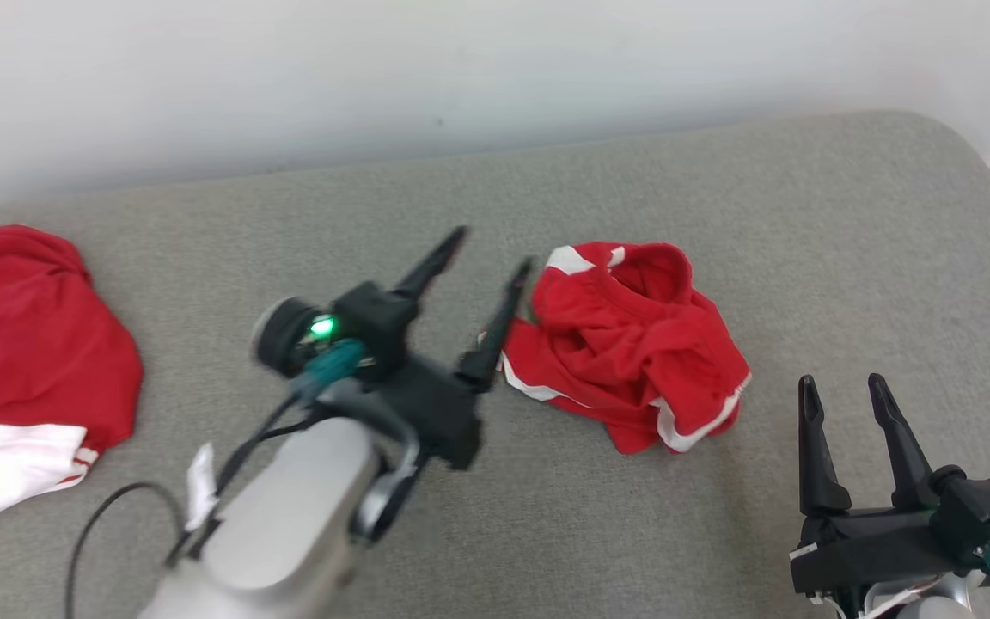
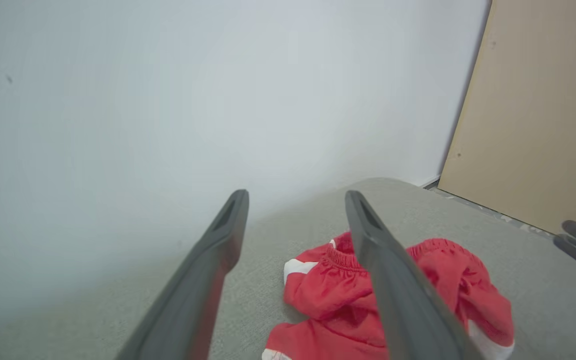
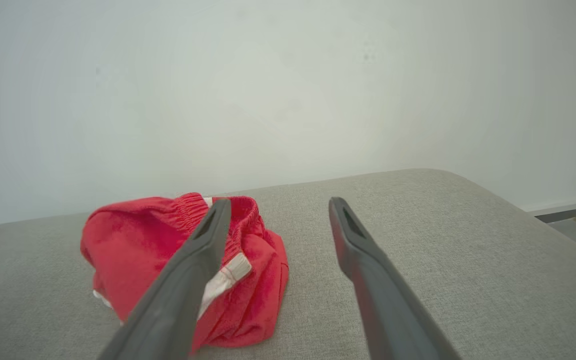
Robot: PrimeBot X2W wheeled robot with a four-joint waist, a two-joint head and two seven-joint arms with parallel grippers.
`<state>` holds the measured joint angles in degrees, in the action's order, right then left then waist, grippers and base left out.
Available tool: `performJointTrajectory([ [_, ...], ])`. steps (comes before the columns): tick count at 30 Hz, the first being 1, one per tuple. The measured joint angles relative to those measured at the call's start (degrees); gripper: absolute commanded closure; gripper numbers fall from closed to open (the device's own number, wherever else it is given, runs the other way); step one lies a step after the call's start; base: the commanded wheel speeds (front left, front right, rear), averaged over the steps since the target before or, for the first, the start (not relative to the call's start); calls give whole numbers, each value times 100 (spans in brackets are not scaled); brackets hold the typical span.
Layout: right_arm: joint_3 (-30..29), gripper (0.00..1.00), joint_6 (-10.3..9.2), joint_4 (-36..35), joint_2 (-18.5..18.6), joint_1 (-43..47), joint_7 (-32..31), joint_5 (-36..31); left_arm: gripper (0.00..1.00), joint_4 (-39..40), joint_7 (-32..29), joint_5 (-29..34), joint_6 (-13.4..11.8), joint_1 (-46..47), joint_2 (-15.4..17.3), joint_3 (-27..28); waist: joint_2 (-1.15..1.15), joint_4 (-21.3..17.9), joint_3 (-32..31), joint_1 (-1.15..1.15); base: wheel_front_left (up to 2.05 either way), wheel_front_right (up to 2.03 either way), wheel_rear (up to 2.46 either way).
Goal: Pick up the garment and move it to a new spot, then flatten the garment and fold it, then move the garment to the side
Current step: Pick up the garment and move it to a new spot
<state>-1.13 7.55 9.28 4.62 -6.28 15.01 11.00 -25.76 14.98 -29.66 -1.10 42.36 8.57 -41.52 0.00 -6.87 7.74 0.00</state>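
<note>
Bearing the red garment point(image 1: 624, 344), a grey fabric surface point(image 1: 804, 215) meets a white wall point(image 1: 461, 69).

We see a grey fabric cushion point(image 1: 847, 223) with a rounded far right corner, set against a white wall point(image 1: 461, 69). At its left edge lies a red and white cloth point(image 1: 22, 361). Beyond the right corner stands a beige panel point(image 2: 543, 115).

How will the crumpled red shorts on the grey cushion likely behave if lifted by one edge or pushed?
The red shorts would probably droop floppily: they lie in soft, crumpled folds. They look light, thin cloth with a gathered waistband. Pushed, they would likely bunch up on the textured grey cushion rather than slide or roll.
</note>
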Motion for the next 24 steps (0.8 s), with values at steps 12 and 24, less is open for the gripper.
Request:
performJointTrajectory([
  [12,60,0,0,-237,47,193,-40,-98,0,1298,13,288,-654,-1911,1180,1775,0,247,-359,-1,0,0,0],
  [24,180,0,0,-388,172,402,-189,-94,0,2135,13,420,-703,-3501,1117,2798,0,369,-503,0,0,0,0],
])
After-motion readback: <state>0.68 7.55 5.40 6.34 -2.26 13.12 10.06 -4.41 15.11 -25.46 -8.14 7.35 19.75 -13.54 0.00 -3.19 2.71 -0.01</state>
